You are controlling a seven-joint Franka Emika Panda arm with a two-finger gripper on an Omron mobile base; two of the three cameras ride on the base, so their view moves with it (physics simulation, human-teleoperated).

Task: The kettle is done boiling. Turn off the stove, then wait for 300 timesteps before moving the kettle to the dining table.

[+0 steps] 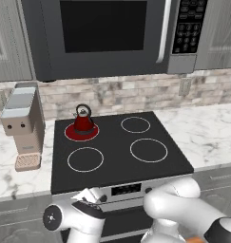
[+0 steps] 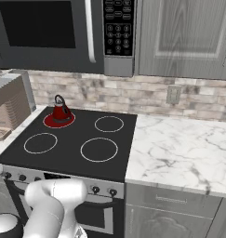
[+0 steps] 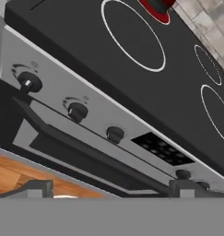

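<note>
the kettle (image 1: pixel 83 119) stands on the red glowing back left burner of the stove (image 1: pixel 117 166). the pincer (image 3: pixel 109 190) is open and empty, near the front knobs (image 3: pixel 77 111). it is best to find the knob of this burner, close on it squarely, then turn.

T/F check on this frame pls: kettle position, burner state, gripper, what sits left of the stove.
1. The kettle sits on the rear-left burner of the stove. True.
2. That burner glows red. True.
3. The gripper is shut on a stove knob. False: its jaws are open, in front of the knob panel, touching nothing.
4. A toaster stands left of the stove. False: it is a beige coffee machine.
5. The microwave hangs above the stove. True.
</note>
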